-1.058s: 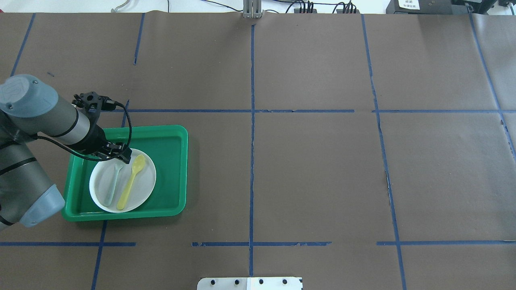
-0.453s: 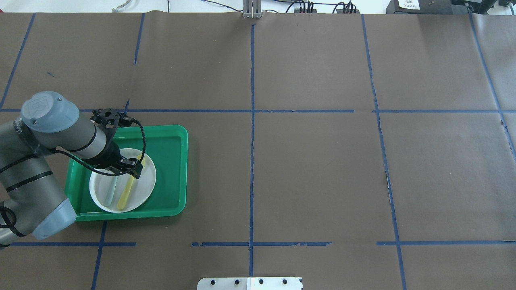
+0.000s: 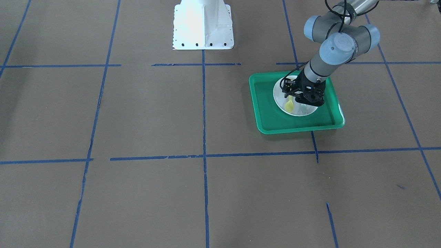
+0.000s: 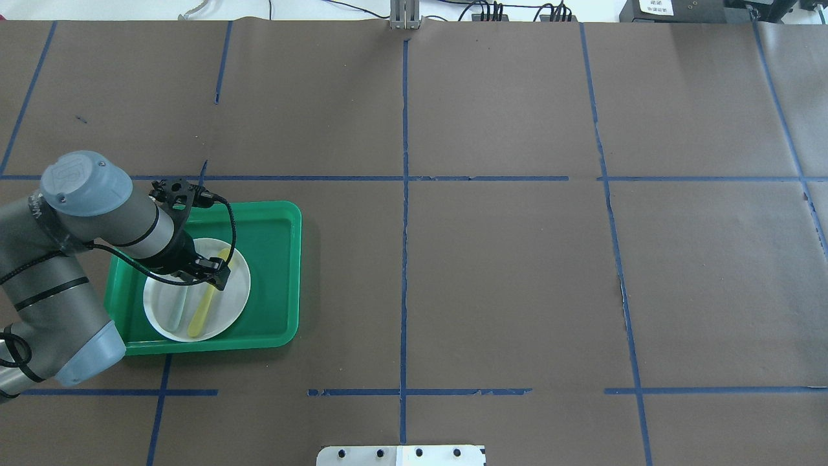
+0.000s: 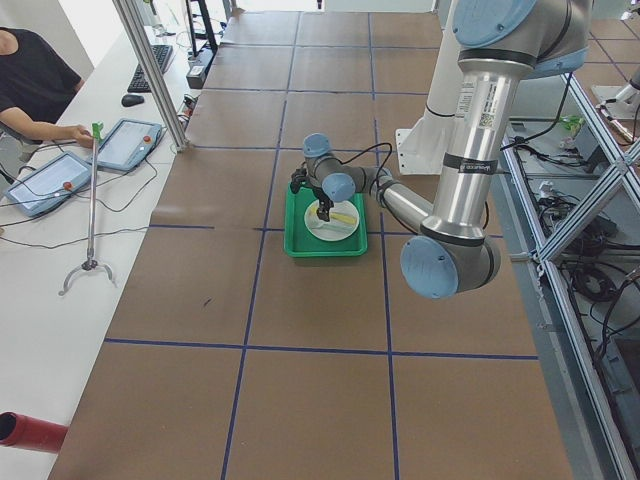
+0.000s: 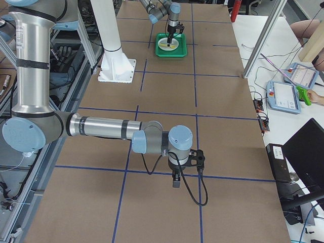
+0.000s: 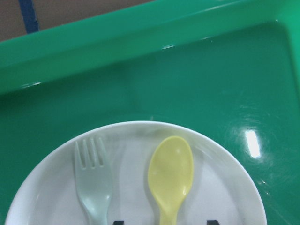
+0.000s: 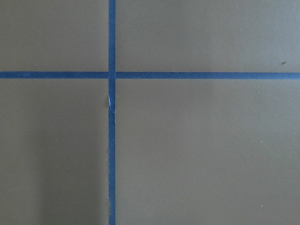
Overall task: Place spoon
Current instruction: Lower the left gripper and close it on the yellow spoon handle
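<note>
The pale-yellow spoon [image 4: 206, 307] lies on a white plate [image 4: 237, 292] in a green tray [image 4: 275, 255], its bowl pointing away from me. In the left wrist view the spoon [image 7: 171, 171] lies right of a grey fork [image 7: 93, 187]. My left gripper [image 4: 217, 275] is open and low over the plate. Its two fingertips stand on either side of the spoon's handle at the bottom edge of the left wrist view. The front-facing view shows the spoon's bowl [image 3: 289, 106] beside the left gripper [image 3: 298, 100]. My right gripper [image 6: 175, 182] shows only in the right side view, over bare table; I cannot tell its state.
The translucent grey fork [image 4: 176, 312] lies on the plate parallel to the spoon, on its left. The tray's raised rim [image 7: 140, 42] runs close behind the plate. Brown paper with blue tape lines [image 8: 111, 140] covers the table. The robot's white base [image 3: 202, 26] stands at the table's near edge.
My left gripper has moved from the plate's far left edge to over the spoon's handle. In the last half second it has barely shifted. The spoon and fork have not moved.
</note>
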Available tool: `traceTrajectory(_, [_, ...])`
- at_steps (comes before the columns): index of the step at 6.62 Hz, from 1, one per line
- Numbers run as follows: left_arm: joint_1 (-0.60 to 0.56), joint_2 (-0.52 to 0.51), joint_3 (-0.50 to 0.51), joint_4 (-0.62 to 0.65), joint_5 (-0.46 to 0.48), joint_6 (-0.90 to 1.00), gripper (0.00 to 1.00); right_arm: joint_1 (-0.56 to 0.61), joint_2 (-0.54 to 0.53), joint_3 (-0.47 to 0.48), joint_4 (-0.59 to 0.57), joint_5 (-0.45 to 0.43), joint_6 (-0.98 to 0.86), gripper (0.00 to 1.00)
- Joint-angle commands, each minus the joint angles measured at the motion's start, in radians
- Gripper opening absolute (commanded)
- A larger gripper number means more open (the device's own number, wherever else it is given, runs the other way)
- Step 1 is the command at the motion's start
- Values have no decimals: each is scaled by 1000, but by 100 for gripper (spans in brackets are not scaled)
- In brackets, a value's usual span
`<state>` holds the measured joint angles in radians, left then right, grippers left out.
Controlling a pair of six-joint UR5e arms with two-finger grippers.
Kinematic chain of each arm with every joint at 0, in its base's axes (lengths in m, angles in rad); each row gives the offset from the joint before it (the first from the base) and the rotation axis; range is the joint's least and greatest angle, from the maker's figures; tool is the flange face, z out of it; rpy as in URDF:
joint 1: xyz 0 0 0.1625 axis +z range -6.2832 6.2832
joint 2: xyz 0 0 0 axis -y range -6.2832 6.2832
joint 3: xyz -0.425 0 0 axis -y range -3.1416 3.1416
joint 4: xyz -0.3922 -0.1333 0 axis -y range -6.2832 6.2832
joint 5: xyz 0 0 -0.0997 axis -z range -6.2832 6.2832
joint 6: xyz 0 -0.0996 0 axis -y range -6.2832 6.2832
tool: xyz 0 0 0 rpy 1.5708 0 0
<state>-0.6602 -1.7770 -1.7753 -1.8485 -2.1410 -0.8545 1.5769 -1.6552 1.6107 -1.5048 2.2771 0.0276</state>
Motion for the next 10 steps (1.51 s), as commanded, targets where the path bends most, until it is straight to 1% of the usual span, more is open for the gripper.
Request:
traceTrajectory(1, [7, 1, 2, 0, 0, -1, 63, 0, 0, 0, 0, -1, 0, 100])
traceTrajectory(6, [17, 1, 17, 2, -2, -1, 58, 0, 0, 0, 0, -1, 0, 100])
traceTrajectory(7, [22, 1, 22, 2, -2, -1, 49, 0, 0, 0, 0, 1, 0, 100])
traceTrajectory(8, [24, -1, 20, 5, -3, -3, 25, 0, 0, 0, 0, 1, 0, 100])
traceTrajectory(9, [24, 1, 19, 8, -5, 0, 6, 0, 0, 0, 0, -1, 0, 100])
traceTrajectory(10, [22, -1, 20, 8, -3, 0, 0, 0, 0, 0, 0, -1, 0, 100])
